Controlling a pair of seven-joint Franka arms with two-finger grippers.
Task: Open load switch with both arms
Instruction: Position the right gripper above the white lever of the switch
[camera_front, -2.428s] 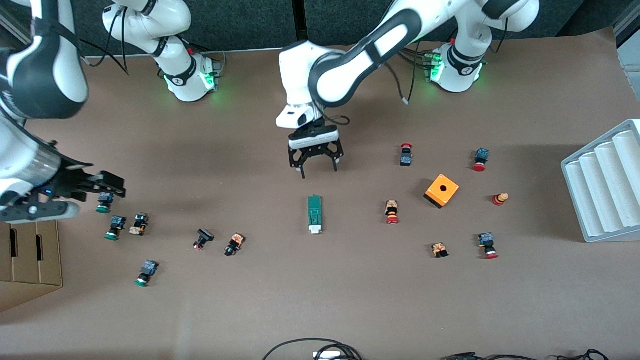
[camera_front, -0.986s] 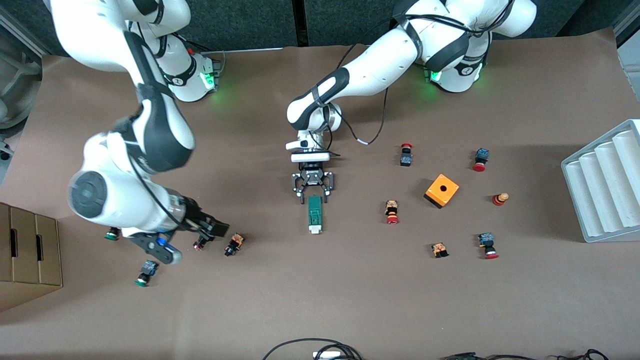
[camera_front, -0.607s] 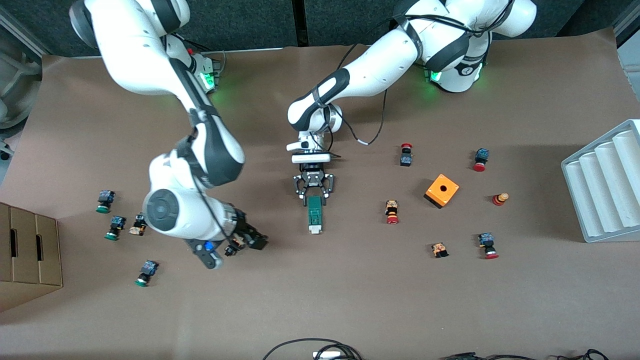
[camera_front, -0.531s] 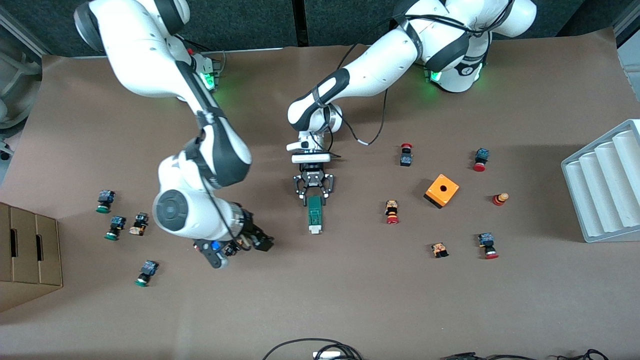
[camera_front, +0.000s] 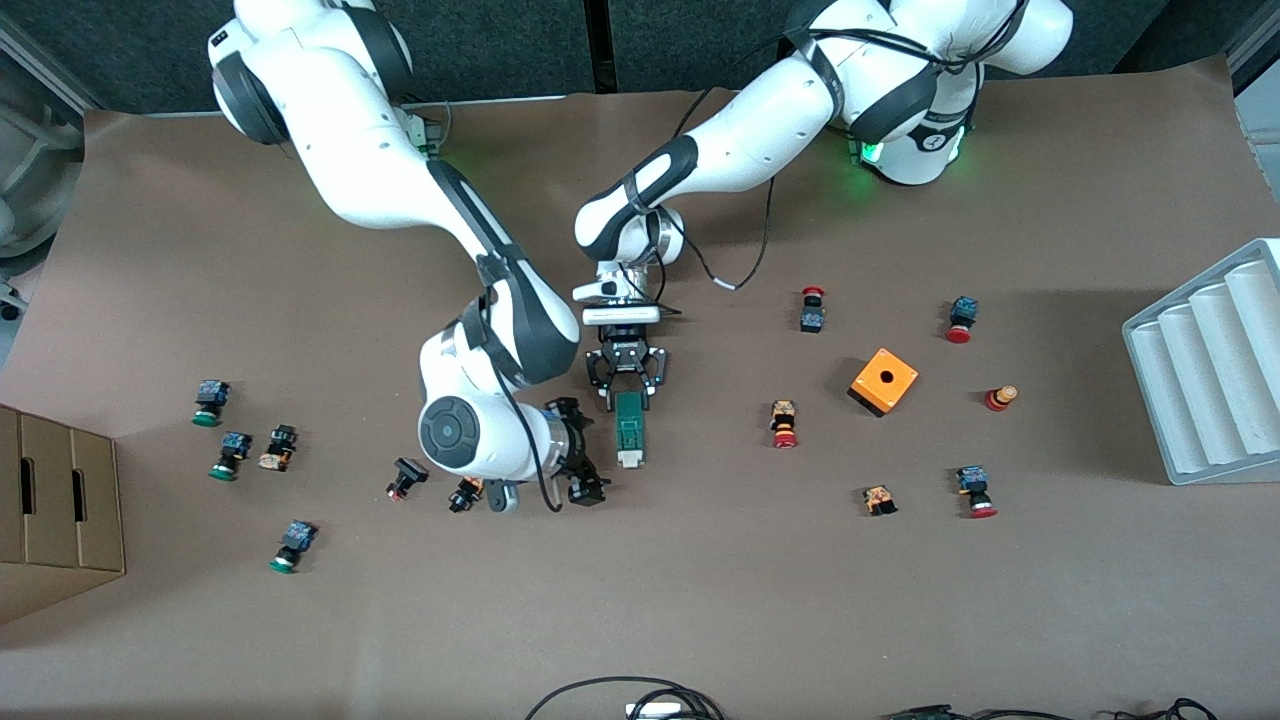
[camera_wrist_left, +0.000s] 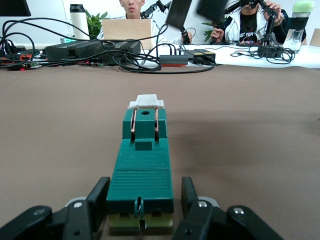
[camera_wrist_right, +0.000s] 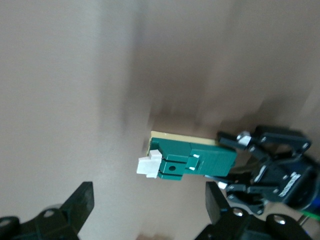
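Observation:
The load switch (camera_front: 630, 428) lies flat mid-table, a narrow dark-green block whose white end piece points toward the front camera. My left gripper (camera_front: 628, 398) reaches low over the table and is shut on the switch's green end, farthest from the front camera. In the left wrist view the load switch (camera_wrist_left: 142, 167) runs away from the camera, a black finger (camera_wrist_left: 98, 199) on each side of its ribbed end. My right gripper (camera_front: 590, 450) hovers open just beside the switch, toward the right arm's end. In the right wrist view the load switch (camera_wrist_right: 192, 162) sits just outside my open right gripper (camera_wrist_right: 150, 207).
An orange cube (camera_front: 884, 381) and several small push buttons (camera_front: 785, 423) lie toward the left arm's end, and a white ribbed tray (camera_front: 1210, 370) stands there. More buttons (camera_front: 231, 455) and a cardboard box (camera_front: 55, 510) are at the right arm's end. Two buttons (camera_front: 405, 478) lie close to the right forearm.
The right arm has swung from the right arm's end of the table to beside the switch, jaws still open. The left gripper's fingers have closed onto the switch's end.

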